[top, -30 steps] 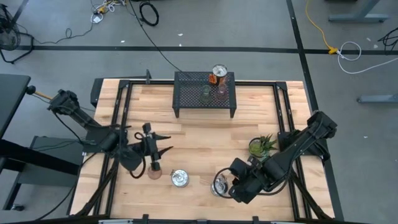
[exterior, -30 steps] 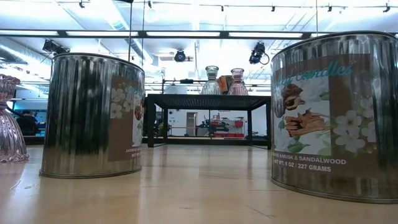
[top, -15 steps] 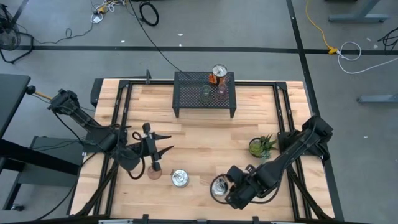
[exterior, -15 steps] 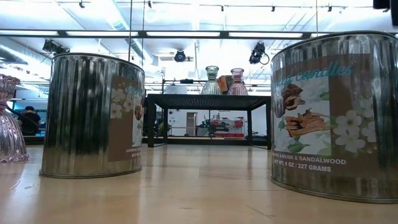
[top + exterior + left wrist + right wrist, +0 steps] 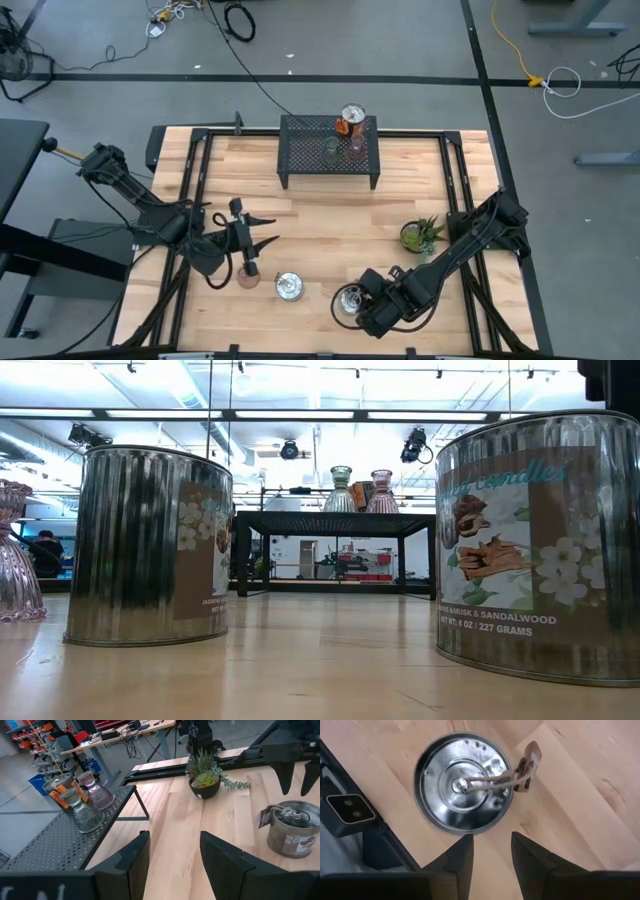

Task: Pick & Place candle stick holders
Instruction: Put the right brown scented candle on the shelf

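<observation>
One pinkish-brown candle stick holder (image 5: 247, 279) (image 5: 15, 555) stands on its wide base on the table, near the front left. A pale green holder (image 5: 331, 153) (image 5: 82, 810) and a second pinkish holder (image 5: 356, 148) (image 5: 97, 792) stand on the black rack (image 5: 330, 165). My left gripper (image 5: 268, 230) (image 5: 173, 837) hovers open just beyond the front holder, pointing toward the table's right, with nothing between its fingers. My right gripper (image 5: 362, 300) (image 5: 491, 840) is open and points down over a silvery tin (image 5: 462, 782) (image 5: 345, 298), clear of it.
A second tin (image 5: 289, 287) (image 5: 150, 545) stands between the front holder and the right tin. A potted plant (image 5: 420, 235) (image 5: 204, 777) sits at mid right. A tin with an orange label (image 5: 351, 120) stands on the rack's far edge. Bare wood lies in the table's middle.
My right gripper has come down and moved toward the table's near left, closer over the right tin; its gap looks the same. The left arm and all the objects have kept still.
</observation>
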Robot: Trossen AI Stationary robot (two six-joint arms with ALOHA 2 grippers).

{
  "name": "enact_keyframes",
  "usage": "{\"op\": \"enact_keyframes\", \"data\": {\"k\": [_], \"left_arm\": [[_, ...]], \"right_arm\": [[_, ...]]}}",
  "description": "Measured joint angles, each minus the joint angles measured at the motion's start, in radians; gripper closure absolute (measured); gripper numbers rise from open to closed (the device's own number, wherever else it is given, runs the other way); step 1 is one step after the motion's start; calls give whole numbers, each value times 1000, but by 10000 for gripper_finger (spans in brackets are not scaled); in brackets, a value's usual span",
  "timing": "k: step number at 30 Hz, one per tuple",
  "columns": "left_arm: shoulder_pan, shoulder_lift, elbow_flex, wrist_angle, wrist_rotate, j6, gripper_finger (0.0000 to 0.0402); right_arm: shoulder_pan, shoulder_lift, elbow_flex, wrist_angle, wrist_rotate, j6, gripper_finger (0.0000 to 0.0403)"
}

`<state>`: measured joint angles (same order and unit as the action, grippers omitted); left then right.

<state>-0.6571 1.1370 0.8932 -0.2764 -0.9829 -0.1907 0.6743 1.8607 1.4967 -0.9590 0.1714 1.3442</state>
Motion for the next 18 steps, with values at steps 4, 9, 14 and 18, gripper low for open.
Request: {"op": "enact_keyframes", "data": {"k": [4,9,14,18], "left_arm": [[0,0,0,-1,2,-5,225],[0,0,0,-2,19,-6,225],[0,0,0,-2,18,-6,225],[0,0,0,-5,18,-7,225]], "right_arm": [[-5,2,0,6,17,-17,273],[-13,2,-1,11,55,-34,273],[-26,2,-62,97,17,-45,273],[-35,-2,-111,164,-11,-53,273]]}}
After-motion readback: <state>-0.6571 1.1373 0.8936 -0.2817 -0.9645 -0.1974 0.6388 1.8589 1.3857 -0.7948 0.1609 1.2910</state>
